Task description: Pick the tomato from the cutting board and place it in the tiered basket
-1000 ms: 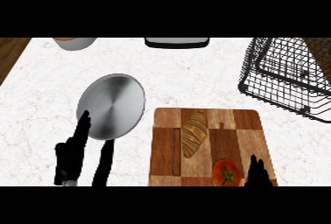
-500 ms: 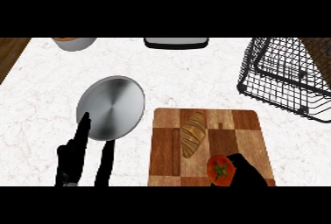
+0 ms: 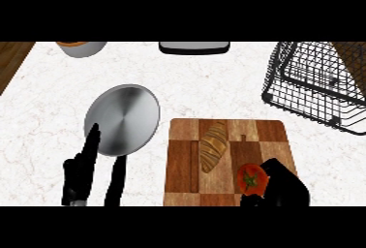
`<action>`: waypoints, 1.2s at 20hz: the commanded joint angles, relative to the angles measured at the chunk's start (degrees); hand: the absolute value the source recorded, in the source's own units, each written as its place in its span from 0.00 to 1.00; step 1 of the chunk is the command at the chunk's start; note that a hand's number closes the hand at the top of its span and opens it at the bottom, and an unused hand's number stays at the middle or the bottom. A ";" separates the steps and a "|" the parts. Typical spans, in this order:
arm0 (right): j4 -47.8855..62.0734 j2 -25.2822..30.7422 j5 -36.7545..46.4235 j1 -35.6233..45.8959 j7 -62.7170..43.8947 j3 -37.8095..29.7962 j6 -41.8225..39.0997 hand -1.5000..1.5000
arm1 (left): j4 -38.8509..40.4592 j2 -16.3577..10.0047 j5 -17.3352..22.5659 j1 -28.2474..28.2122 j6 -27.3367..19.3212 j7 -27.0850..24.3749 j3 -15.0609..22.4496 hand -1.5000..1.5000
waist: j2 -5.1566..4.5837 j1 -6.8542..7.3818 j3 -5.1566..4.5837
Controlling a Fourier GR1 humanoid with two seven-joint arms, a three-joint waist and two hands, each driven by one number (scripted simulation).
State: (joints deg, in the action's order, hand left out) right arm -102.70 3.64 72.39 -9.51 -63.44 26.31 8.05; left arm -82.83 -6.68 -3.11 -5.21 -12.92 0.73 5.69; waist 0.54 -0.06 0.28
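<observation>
Tomato [image 3: 250, 178] sits near right on the cutting board [image 3: 187, 160]. Your right hand [image 3: 284, 186] curls round its right side, placed for lifting toward the basket [image 3: 314, 82], far right. Left hand [image 3: 77, 177] rests near left, fingers straight.

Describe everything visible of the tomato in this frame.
The tomato is red and round, with a green stem star facing up. It sits on the lower right part of the wooden cutting board, right of the bread loaf and apart from it. The black right hand covers its right side; whether it grips is unclear.
</observation>
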 commanded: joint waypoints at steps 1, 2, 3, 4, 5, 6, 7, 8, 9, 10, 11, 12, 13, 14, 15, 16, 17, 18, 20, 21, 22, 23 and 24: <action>-4.95 12.65 -13.38 -1.09 11.95 -8.39 -6.44 1.00 | 2.62 1.26 0.90 0.35 0.09 1.27 -0.21 0.50 | -0.71 -0.61 -0.22; -3.28 16.10 -15.99 -3.21 17.43 -8.46 -5.91 1.00 | 2.01 0.59 0.67 -0.33 0.47 1.20 -0.06 0.50 | -0.82 -0.82 -0.10; -1.60 18.92 -17.67 -2.75 20.48 -10.03 -7.29 1.00 | 0.23 0.77 0.36 -0.20 -0.15 0.84 0.08 0.50 | -0.98 -0.44 0.05; -1.77 21.32 -18.84 -3.21 23.66 -9.20 -9.08 1.00 | -0.45 -0.04 1.03 0.28 0.59 1.87 -0.50 0.50 | -0.96 -0.38 0.11; -2.16 23.35 -22.68 -2.47 26.75 -12.71 -9.17 1.00 | 0.12 0.35 0.19 -1.62 0.32 0.70 0.44 0.50 | -0.94 -0.29 0.10; -3.71 26.35 -25.99 -1.82 29.96 -15.48 -10.85 1.00 | 0.68 0.62 0.25 -1.43 0.19 1.12 0.40 0.50 | -0.81 -0.80 -0.04; -4.22 28.09 -29.82 -0.56 32.73 -18.95 -11.54 1.00 | -0.15 0.13 1.68 -1.64 1.36 1.40 -0.31 0.50 | -0.68 -0.56 -0.05; -4.39 28.27 -35.34 -1.36 36.07 -22.74 -10.60 1.00 | 0.68 0.21 0.87 -1.90 0.80 0.45 -0.18 0.50 | -0.60 -1.40 -0.04; -4.94 28.25 -38.86 -0.13 37.69 -26.22 -10.04 1.00 | 1.23 1.22 0.58 -3.30 0.07 -0.63 0.27 0.50 | -0.49 -1.60 -0.04; -6.33 30.21 -42.92 0.39 38.36 -30.10 -12.48 1.00 | 0.81 0.59 0.73 -2.14 -0.32 0.99 -0.74 0.50 | -0.35 -2.19 -0.11; -5.35 31.05 -46.03 0.93 41.32 -33.33 -12.09 1.00 | 1.74 0.43 0.76 -2.22 -0.01 0.36 -0.89 0.50 | -0.40 -2.49 -0.09; -7.00 32.69 -50.11 1.67 40.96 -36.99 -14.78 1.00 | -0.14 0.42 0.57 -2.88 -0.69 1.51 -0.89 0.50 | -0.05 -2.60 -0.14; -6.85 32.49 -53.56 3.44 40.94 -40.94 -14.53 1.00 | 0.26 -0.02 1.17 -2.42 -0.15 1.16 -1.61 0.50 | -0.04 -2.81 -0.18; -7.89 34.25 -57.45 2.87 41.70 -44.25 -16.83 1.00 | -1.16 -0.56 1.16 -3.95 0.17 0.94 -1.50 0.50 | 0.23 -2.82 -0.22; -5.43 35.08 -59.96 5.12 44.02 -48.10 -16.20 1.00 | -0.97 0.53 0.46 -2.86 -0.63 1.51 -0.63 0.50 | 0.06 -2.73 -0.14; -6.06 37.68 -62.31 5.79 45.55 -50.99 -18.19 1.00 | 0.61 0.69 0.36 -3.68 -0.25 0.94 -0.30 0.50 | 0.04 -2.88 -0.24; -4.71 40.38 -64.02 6.77 47.48 -54.14 -19.81 1.00 | -0.74 0.89 -0.43 -3.59 -0.80 1.49 0.36 0.50 | -0.02 -2.24 -0.22; -4.40 42.29 -66.00 5.46 49.43 -57.73 -21.33 1.00 | -1.78 0.28 0.58 -2.68 -0.30 3.16 -0.60 0.50 | 0.06 -2.61 -0.22; -0.01 47.23 -68.64 5.55 53.81 -63.21 -25.60 1.00 | 0.81 -1.05 1.89 -2.55 1.24 -0.41 -2.71 0.50 | -0.21 -1.98 -0.28; -2.14 48.78 -69.85 5.00 52.03 -65.07 -27.83 1.00 | 0.57 -0.17 0.56 -5.38 1.17 -1.53 -0.56 0.50 | -0.13 -1.71 -0.32; 1.75 50.52 -71.32 6.77 53.74 -67.46 -29.14 1.00 | -0.40 -0.77 0.64 -3.37 1.27 0.49 -1.03 0.50 | -0.29 -1.14 -0.28; 1.51 48.78 -71.04 5.58 54.65 -68.64 -29.16 1.00 | -1.16 1.21 -0.95 -2.54 -0.61 2.02 0.66 0.50 | -0.34 -0.88 -0.27; 7.00 51.38 -72.43 5.36 57.53 -71.91 -31.76 1.00 | -1.38 -1.75 1.45 -1.88 2.55 2.29 -1.76 0.50 | -0.37 -0.88 -0.26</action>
State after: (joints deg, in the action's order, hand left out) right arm -102.40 50.03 4.65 -4.15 -11.42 -36.60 -18.18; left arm -84.89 -7.27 -2.72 -7.27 -12.41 1.12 4.50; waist 0.56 -1.60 0.20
